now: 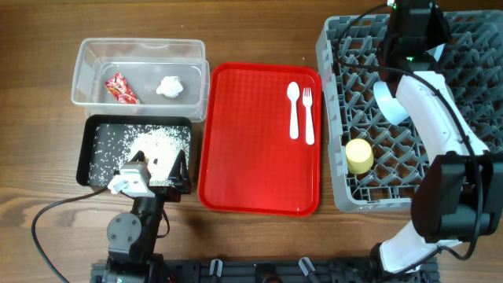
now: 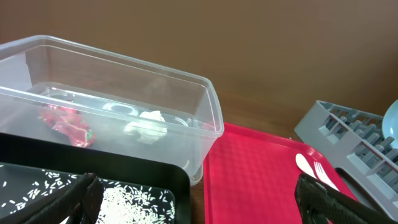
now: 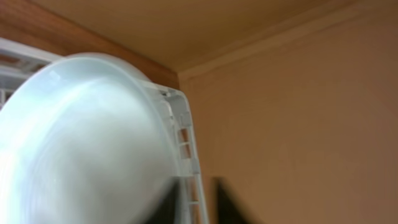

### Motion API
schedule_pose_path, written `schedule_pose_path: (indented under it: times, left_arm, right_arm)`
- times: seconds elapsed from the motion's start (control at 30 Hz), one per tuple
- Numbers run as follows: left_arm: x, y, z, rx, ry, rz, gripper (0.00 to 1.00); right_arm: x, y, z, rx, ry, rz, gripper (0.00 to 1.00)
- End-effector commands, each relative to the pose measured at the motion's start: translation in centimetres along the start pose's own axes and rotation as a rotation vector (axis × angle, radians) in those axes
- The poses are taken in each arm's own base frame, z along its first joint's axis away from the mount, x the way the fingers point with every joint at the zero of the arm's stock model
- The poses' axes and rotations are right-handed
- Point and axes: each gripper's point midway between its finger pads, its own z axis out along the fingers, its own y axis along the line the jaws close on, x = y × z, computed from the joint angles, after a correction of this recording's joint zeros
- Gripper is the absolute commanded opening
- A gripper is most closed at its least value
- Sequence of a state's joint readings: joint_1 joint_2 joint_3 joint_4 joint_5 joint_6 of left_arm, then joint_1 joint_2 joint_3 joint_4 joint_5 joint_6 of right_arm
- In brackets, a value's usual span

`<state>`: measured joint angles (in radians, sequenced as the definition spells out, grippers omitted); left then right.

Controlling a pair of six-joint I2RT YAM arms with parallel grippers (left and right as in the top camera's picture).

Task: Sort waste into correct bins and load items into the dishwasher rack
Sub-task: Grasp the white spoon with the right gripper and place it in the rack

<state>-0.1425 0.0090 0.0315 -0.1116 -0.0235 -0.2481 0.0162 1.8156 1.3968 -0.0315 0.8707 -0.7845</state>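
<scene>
The red wrapper [image 1: 121,88] and the white tissue ball [image 1: 169,86] lie in the clear tub [image 1: 86,59]. Rice scraps [image 1: 157,144] cover the black tray [image 1: 88,149]. My left gripper [image 1: 153,174] is open and empty over the tray's near edge; in the left wrist view [image 2: 196,199] its fingers are spread wide. The white spoon [image 1: 293,108] and fork [image 1: 308,114] lie on the red tray [image 1: 244,134]. The yellow cup [image 1: 360,156] and a light blue dish [image 1: 390,102] are in the grey rack [image 1: 338,86]. My right gripper [image 1: 409,31] is over the rack's far side. Its wrist view shows a blurred pale blue dish [image 3: 81,143] beside its fingers [image 3: 199,199].
The right arm stretches across the rack and hides part of it. The rack's rim [image 3: 186,143] runs up the right wrist view, with a brown wall to its right. The tub [image 2: 205,99] stands just behind the black tray [image 2: 149,171].
</scene>
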Motion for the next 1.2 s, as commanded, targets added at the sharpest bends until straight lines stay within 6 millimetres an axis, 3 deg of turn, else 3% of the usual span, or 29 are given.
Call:
schedule_pose_path:
  times: [0.0, 0.07, 0.1, 0.13, 0.17, 0.23, 0.27, 0.33, 0.4, 0.5, 0.6, 0.67, 0.77, 0.8, 0.83, 0.87, 1.0, 1.07, 1.17]
  left_arm:
    - [0.1, 0.0, 0.0, 0.005, -0.001, 0.005, 1.0]
    - [0.1, 0.0, 0.0, 0.005, -0.001, 0.005, 1.0]
    - [0.1, 0.0, 0.0, 0.005, -0.001, 0.005, 1.0]
    - [0.1, 0.0, 0.0, 0.005, -0.001, 0.005, 1.0]
    - [0.1, 0.0, 0.0, 0.005, -0.001, 0.005, 1.0]
    - [0.1, 0.0, 0.0, 0.005, -0.001, 0.005, 1.0]
    - [0.1, 0.0, 0.0, 0.005, -0.001, 0.005, 1.0]
    - [0.1, 0.0, 0.0, 0.005, -0.001, 0.005, 1.0]
    - [0.1, 0.0, 0.0, 0.005, -0.001, 0.005, 1.0]
    - [0.1, 0.0, 0.0, 0.005, -0.001, 0.005, 1.0]
    - [0.1, 0.0, 0.0, 0.005, -0.001, 0.005, 1.0]
    - [0.1, 0.0, 0.0, 0.005, -0.001, 0.005, 1.0]
    - [0.1, 0.0, 0.0, 0.005, -0.001, 0.005, 1.0]
    - [0.1, 0.0, 0.0, 0.005, -0.001, 0.005, 1.0]
    - [0.1, 0.0, 0.0, 0.005, -0.001, 0.005, 1.0]
    - [0.1, 0.0, 0.0, 0.005, -0.001, 0.005, 1.0]
    - [0.1, 0.0, 0.0, 0.005, -0.001, 0.005, 1.0]
    - [0.1, 0.0, 0.0, 0.005, -0.001, 0.005, 1.0]
    - [0.1, 0.0, 0.0, 0.005, -0.001, 0.005, 1.0]
  right_arm:
    - [-2.0, -0.3, -2.0, -0.024, -0.07, 0.153, 0.6]
    - [-4.4, -0.6, -5.8, -0.051, -0.151, 0.201, 0.72]
    - [-5.2, 0.1, -8.0, -0.091, -0.177, 0.233, 0.74]
    - [-5.5, 2.2, -11.0, -0.188, -0.191, 0.254, 0.75]
    - [-5.7, 7.7, -16.5, -0.467, -0.216, 0.271, 0.75]
    - [-4.9, 14.2, -22.6, -0.865, -0.156, 0.325, 0.73]
    - [-2.5, 19.2, -29.7, -1.286, 0.018, 0.339, 0.57]
    - [0.3, 21.8, -33.1, -1.437, 0.212, 0.301, 0.55]
    - [2.0, 24.0, -30.8, -1.313, 0.318, 0.296, 0.57]
    - [2.6, 27.9, -26.4, -1.168, 0.39, 0.335, 0.57]
    - [3.5, 30.5, -21.9, -1.053, 0.441, 0.375, 0.54]
    - [4.1, 32.2, -20.8, -1.062, 0.469, 0.377, 0.47]
    - [5.2, 33.8, -20.7, -1.078, 0.507, 0.346, 0.34]
    - [5.4, 33.8, -20.8, -1.08, 0.513, 0.34, 0.22]
    - [5.5, 33.6, -20.9, -1.077, 0.519, 0.336, 0.11]
    - [5.2, 33.1, -21.0, -1.079, 0.511, 0.343, 0.07]
    - [2.6, 29.4, -22.1, -1.1, 0.425, 0.413, 0.04]
    - [0.6, 25.4, -22.8, -1.092, 0.336, 0.467, 0.04]
    - [-0.5, 19.1, -21.8, -0.996, 0.221, 0.525, 0.04]
